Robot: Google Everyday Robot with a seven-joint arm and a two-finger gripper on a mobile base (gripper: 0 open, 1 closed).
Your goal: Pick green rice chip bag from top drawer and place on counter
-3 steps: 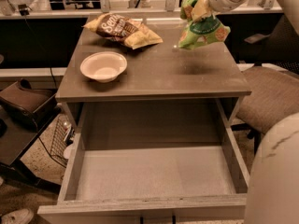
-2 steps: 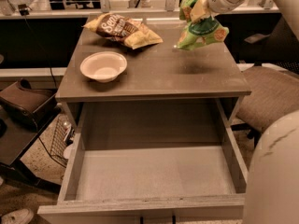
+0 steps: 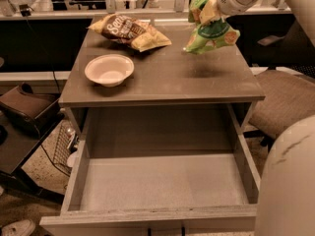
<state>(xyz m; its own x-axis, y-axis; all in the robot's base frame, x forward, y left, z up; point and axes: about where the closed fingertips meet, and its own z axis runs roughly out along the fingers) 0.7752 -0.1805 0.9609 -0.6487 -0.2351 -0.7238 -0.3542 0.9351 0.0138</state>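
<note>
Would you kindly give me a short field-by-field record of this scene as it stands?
gripper: above the counter's back right, opening to let go of the green chip bag
green chip bag: hanging in the air, clear of the counter
drawer: pulled open, bare bottom showing
white bowl: on the counter, left side
yellow-and-brown chip bag: lying at the counter's back, behind the bowl
</note>
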